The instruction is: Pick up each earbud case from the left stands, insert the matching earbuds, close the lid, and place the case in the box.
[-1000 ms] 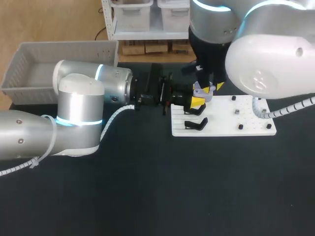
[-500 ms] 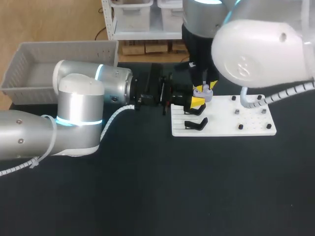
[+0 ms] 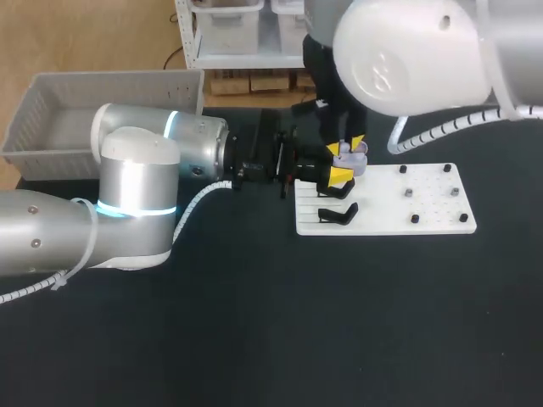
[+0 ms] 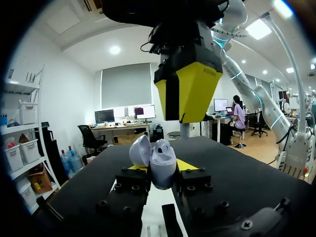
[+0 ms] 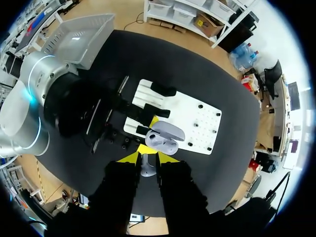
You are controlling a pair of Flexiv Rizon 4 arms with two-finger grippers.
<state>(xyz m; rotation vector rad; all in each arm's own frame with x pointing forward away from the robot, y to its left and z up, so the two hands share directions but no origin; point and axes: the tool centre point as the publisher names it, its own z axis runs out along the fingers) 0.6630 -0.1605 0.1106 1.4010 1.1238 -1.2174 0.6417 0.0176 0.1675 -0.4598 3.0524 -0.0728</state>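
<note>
Black table [image 3: 254, 322] carries a white board [image 3: 433, 212] of stands, with a grey basket [image 3: 110, 78] at its far left. The left gripper [image 4: 159, 170] is clamped on the earbud case [image 4: 160, 158], lid open, over the board's left edge. Just above the case, the right gripper [image 5: 148, 157] pinches a pale earbud [image 5: 148, 169].

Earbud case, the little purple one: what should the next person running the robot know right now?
Left gripper: shut on the pale purple earbud case, lid open, held by a corner of the white pegged board.
Right gripper: shut on a pale earbud, just above the case.
Done: case off its stand, lid open.
Left: seat the earbud, close the lid, put the case in the grey plastic box. No case shows in the box.
</note>
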